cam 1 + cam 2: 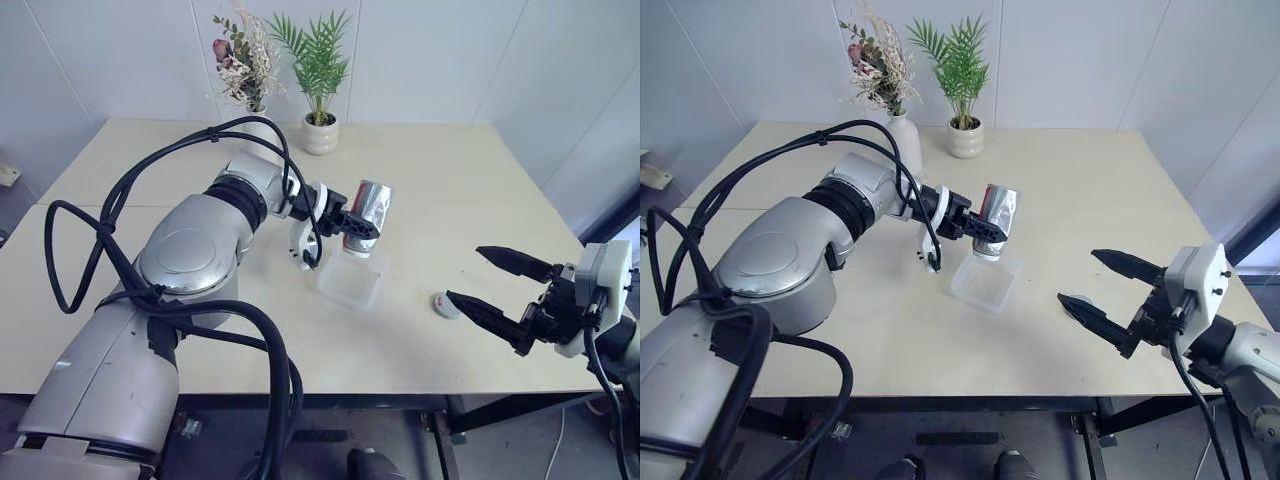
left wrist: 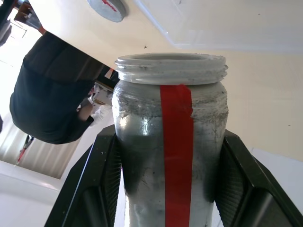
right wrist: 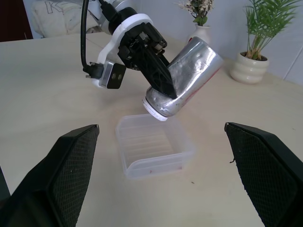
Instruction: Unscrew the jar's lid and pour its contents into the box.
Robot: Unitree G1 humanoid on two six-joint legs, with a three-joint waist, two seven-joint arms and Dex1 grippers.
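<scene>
Jar (image 1: 366,214) sits clamped between the fingers of the left gripper (image 1: 352,226), held in the air above the table (image 1: 470,190) & tilted, open mouth angled down toward the box (image 1: 350,281). Jar mouth hangs just over the box's far edge, not touching it. No lid on jar; threaded rim bare in left wrist view. Red stripe runs down jar side.

Left gripper: jaws closed tight on jar body, one pad each side.

Right gripper (image 1: 500,287): fingers spread wide, holding nothing, touching nothing. It hangs near the table's front-right edge, well apart from jar & box, pointing toward them.

Lid (image 1: 446,305): flat on table, red mark up, just beside the right gripper's lower fingertip, to the right of box.

Box: upright on table, transparent. Contents too small to make out.

Other items: white vase w/ dried flowers (image 1: 258,125) & white pot w/ green plant (image 1: 321,133) at table's far edge, behind the left arm, well clear of jar. Nothing between jar mouth & box.
</scene>
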